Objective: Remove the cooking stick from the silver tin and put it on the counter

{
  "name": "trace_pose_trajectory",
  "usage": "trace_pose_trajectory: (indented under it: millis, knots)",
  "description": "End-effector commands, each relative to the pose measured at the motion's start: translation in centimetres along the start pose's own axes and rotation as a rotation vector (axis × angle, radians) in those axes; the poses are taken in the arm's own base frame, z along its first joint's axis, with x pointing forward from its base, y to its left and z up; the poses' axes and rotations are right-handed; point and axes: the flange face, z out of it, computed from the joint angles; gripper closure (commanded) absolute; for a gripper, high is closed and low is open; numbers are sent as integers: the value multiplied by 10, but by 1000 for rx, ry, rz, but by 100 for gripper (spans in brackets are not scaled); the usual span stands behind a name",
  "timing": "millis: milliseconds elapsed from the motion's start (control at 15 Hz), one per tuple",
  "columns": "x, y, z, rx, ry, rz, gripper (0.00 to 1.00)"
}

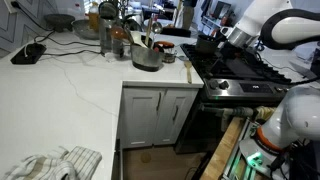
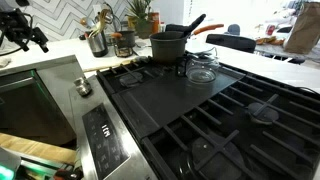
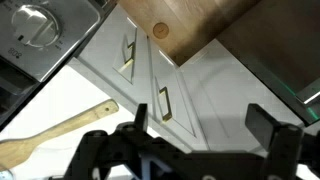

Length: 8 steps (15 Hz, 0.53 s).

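Observation:
The cooking stick [image 3: 55,133], light tan wood, lies flat on the white counter [image 3: 40,100] in the wrist view, near the counter's edge above the white cabinet doors. The silver tin [image 1: 146,58] stands on the counter [image 1: 60,100] near the stove in an exterior view, and I can make out the stick there. My gripper [image 3: 202,118] is open and empty, and it hangs apart from the stick. It also shows in both exterior views [image 1: 222,38] [image 2: 25,32], raised by the stove's edge.
A black stove top [image 2: 200,110] carries a dark pot [image 2: 168,46] and a glass carafe [image 2: 203,70]. Jars and plants crowd the counter's back [image 1: 105,25]. A cloth [image 1: 55,163] lies at the counter's near end. White cabinet doors [image 3: 150,80] lie below.

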Motion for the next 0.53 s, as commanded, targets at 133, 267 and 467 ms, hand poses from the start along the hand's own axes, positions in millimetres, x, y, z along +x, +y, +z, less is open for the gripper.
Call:
trace_pose_trajectory:
  millis: [133, 267, 467]
  knots:
    - [-9, 1, 18, 3, -48, 4, 0]
    - [-9, 1, 20, 3, -52, 4, 0]
    - [-9, 1, 20, 3, -52, 4, 0]
